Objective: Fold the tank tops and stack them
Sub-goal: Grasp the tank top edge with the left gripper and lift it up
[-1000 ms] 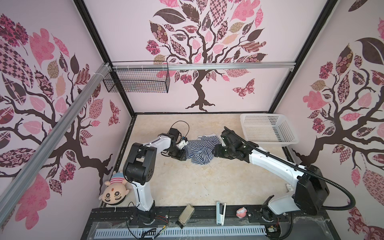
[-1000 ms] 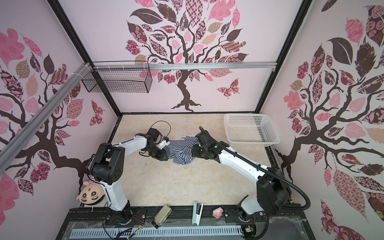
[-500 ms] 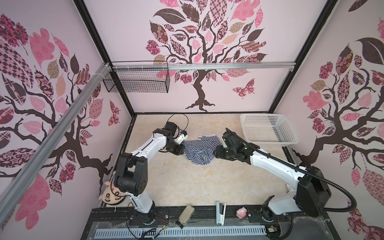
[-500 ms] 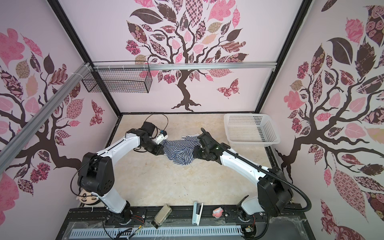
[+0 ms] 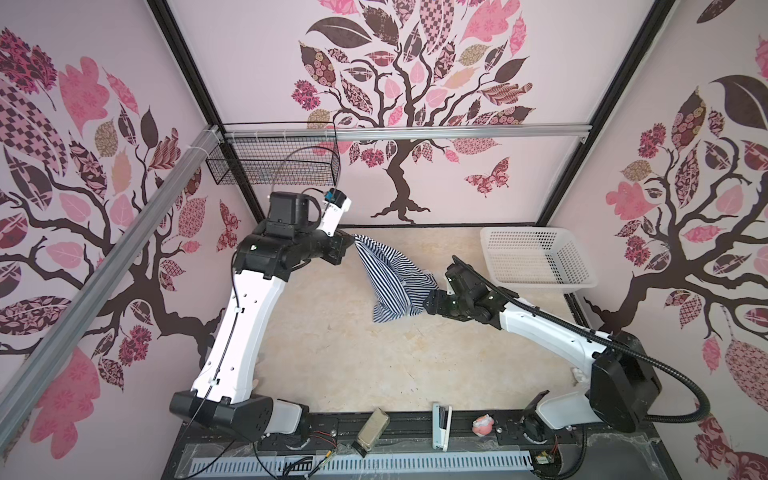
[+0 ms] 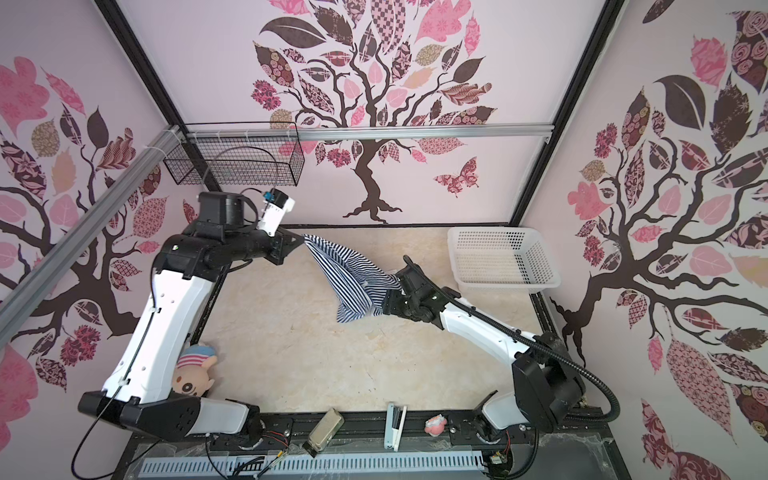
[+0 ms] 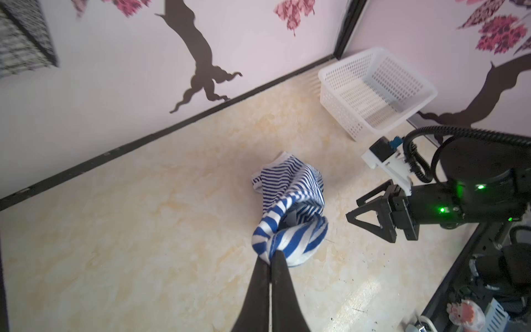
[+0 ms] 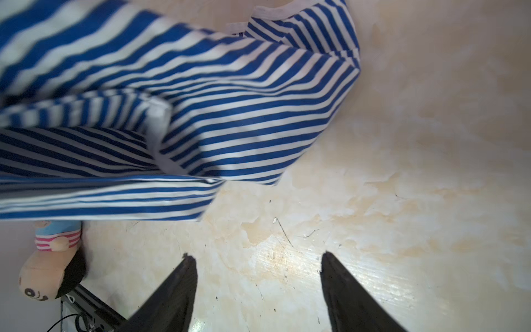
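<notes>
Robot test cell in a lab, dressed up as a room. Black frame posts [image 5: 183,62] and an aluminium rail [image 5: 540,130] are holding flat pink panels, with tree stickers [image 5: 399,183] covering them. Two robot arms, left [image 5: 245,332] and right [image 5: 544,332], are standing bolted to a black base rail [image 5: 411,428] at the front edge, a slotted cable duct [image 5: 415,461] running beside it. A marbled tabletop [image 5: 353,365] is serving as floor. A wire basket [image 5: 274,166] is hanging from the rail; a white plastic basket [image 5: 540,284], a plush doll [image 6: 193,374] and a stapler [image 5: 441,426] are sitting around the edges.
</notes>
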Robot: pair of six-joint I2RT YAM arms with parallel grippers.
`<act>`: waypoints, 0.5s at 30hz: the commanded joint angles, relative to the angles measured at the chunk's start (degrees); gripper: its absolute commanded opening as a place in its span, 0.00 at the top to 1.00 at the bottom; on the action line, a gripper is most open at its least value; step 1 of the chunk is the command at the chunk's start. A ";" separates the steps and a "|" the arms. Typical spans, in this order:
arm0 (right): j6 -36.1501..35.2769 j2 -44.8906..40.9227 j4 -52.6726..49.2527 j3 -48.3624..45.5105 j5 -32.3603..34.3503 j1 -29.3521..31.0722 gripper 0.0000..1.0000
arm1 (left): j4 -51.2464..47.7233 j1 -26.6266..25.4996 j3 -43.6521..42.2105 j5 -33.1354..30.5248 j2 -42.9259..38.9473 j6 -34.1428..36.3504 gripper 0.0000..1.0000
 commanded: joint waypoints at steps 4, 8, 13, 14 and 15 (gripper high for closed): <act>1.01 4.55 4.34 -0.48 -3.51 -1.75 0.23 | -1.63 4.35 1.72 -1.32 -4.84 -0.65 1.00; 2.79 9.25 9.10 0.34 -8.20 -3.04 0.20 | -2.38 4.35 1.17 -0.40 -7.16 -0.10 1.00; 8.31 15.82 13.72 3.58 -16.97 -2.51 0.18 | -4.30 4.35 0.80 -0.34 -8.59 1.72 1.00; 8.53 16.64 13.18 4.87 -15.64 -1.48 0.18 | -4.42 4.35 0.29 -0.65 -9.07 2.14 1.00; 8.32 17.39 12.17 6.17 -14.20 -0.55 0.18 | -4.44 4.40 -0.40 -1.00 -9.67 2.55 1.00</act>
